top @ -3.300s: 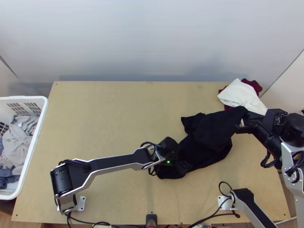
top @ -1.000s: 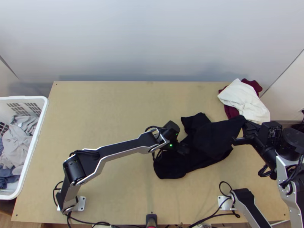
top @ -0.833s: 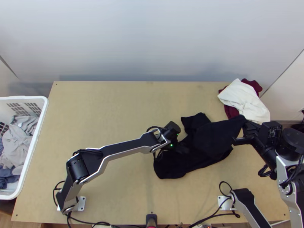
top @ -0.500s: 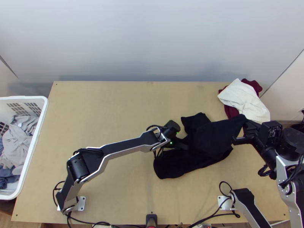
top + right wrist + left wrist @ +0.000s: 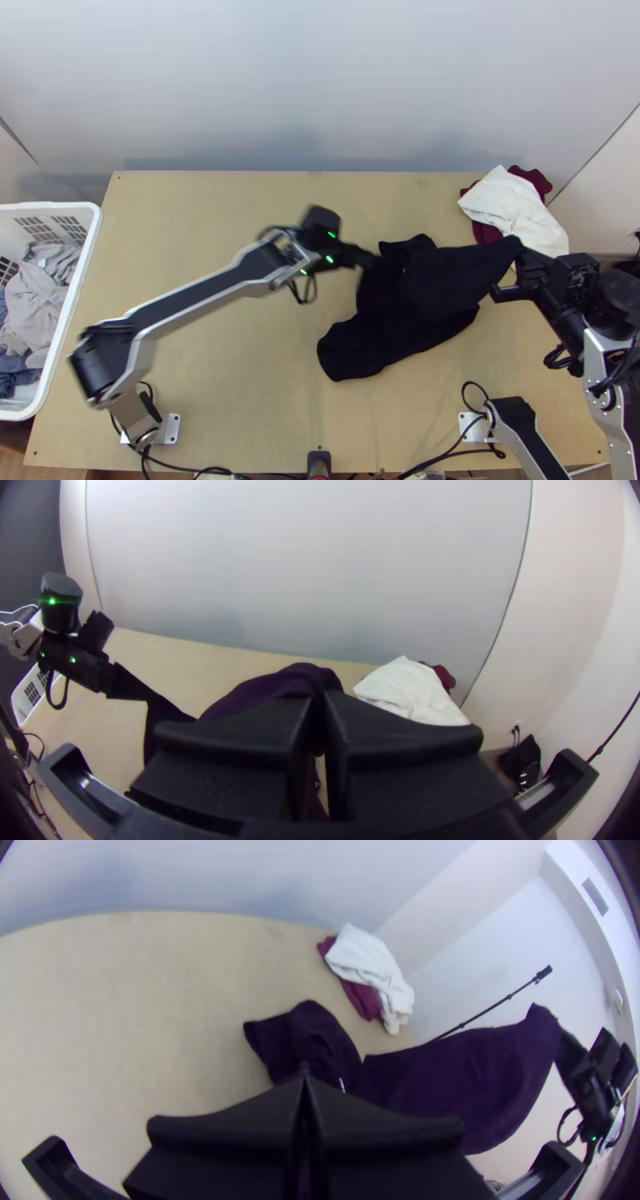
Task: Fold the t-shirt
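The black t-shirt point(image 5: 440, 280) lies bunched on the table's right half, partly raised between both grippers. In the top view my left gripper point(image 5: 370, 260) is at its left side, and my right gripper point(image 5: 520, 254) is at its upper right corner. In the left wrist view the left gripper point(image 5: 305, 1081) is shut on a bit of the dark shirt point(image 5: 467, 1073). The right wrist view has the right gripper point(image 5: 320, 703) shut on the shirt's edge point(image 5: 287, 680); cloth also hangs from the left gripper there. The lower layers are hidden.
A white cloth point(image 5: 512, 210) lies over a dark red one point(image 5: 486, 233) at the table's back right corner, just behind the right gripper. A white basket point(image 5: 88, 264) with grey and blue clothes stands at the left edge. Bare wood point(image 5: 208, 232) spreads across the table's left half.
My left gripper has moved up the picture and slightly left, drawing shirt cloth along with it. The right gripper moved a little down the picture earlier and has since stayed nearly still.
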